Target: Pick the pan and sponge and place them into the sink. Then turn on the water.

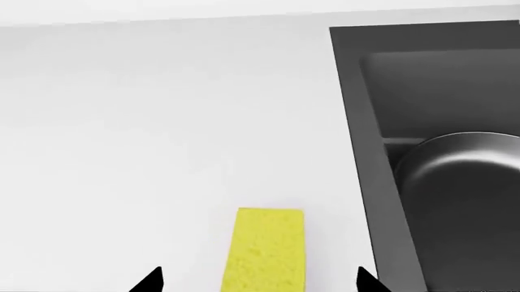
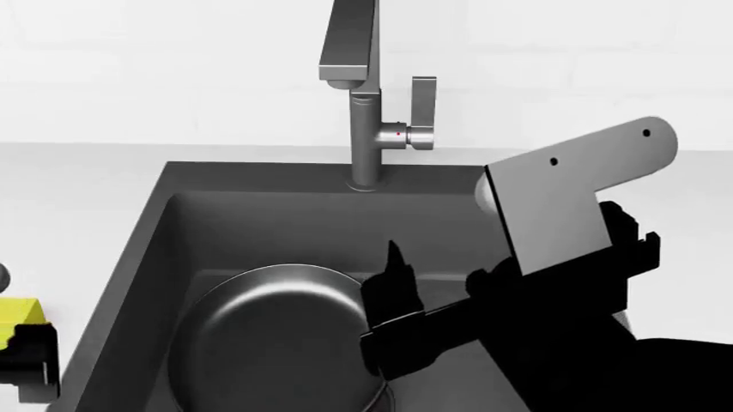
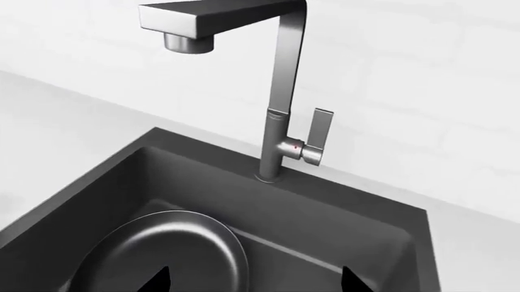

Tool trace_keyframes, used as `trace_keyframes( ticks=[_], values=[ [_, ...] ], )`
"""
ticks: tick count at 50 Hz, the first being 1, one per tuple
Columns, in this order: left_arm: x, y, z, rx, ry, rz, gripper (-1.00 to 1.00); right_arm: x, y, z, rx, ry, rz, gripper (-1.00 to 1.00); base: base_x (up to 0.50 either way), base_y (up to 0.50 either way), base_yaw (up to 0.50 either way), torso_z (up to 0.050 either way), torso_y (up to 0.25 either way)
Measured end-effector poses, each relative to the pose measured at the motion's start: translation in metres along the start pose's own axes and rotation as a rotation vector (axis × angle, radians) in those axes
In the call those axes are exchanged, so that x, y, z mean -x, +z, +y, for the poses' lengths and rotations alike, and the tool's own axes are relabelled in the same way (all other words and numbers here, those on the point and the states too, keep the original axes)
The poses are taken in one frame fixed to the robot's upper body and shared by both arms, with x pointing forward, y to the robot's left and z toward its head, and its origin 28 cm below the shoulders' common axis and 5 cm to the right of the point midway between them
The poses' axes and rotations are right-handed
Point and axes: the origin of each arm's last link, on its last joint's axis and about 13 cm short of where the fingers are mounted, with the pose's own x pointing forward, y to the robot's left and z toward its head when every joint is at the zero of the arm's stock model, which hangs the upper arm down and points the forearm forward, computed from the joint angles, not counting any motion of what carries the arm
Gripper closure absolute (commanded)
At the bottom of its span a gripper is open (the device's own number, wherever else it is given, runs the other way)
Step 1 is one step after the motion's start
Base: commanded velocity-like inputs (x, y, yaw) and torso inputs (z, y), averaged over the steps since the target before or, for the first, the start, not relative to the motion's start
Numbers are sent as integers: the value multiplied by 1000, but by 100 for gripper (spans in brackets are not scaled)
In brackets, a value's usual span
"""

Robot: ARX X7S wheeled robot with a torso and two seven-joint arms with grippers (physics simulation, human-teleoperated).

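The yellow sponge (image 1: pixel 264 252) lies on the white counter just left of the sink (image 1: pixel 357 109). My left gripper (image 1: pixel 258 281) is open, with one black fingertip on each side of the sponge and a gap on both sides. The sponge also shows at the head view's left edge (image 2: pixel 16 312). The dark pan (image 2: pixel 275 343) lies inside the sink (image 2: pixel 137 232); its handle is hidden. My right gripper (image 2: pixel 435 292) is open and empty over the sink, beside the pan (image 3: pixel 162 255). No water stream shows under the tap (image 2: pixel 349 51).
The square metal tap stands behind the sink, with its lever handle (image 2: pixel 421 112) upright on its right side. It also shows in the right wrist view (image 3: pixel 284 91). A white tiled wall backs the counter (image 1: pixel 162 121).
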Motion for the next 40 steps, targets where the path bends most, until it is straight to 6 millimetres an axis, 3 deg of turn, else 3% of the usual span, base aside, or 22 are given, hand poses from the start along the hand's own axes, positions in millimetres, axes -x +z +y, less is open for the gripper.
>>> trace_keyframes(
  ticks=[13,14,40],
  values=[
    [-9,-6,0,-6,0,27,-100,0,-1,0,-1,1,-1,-100,0,0,0,0,0],
    [-9,-6,0,-7,0,28,100,0,-1,0,-2,1,-1,-100,0,0,0,0,0],
    [1,10,-16,-55,-70,-33,100,4,-1,-1,-7,-13,-10,-100,0,0,0,0,0]
  ],
)
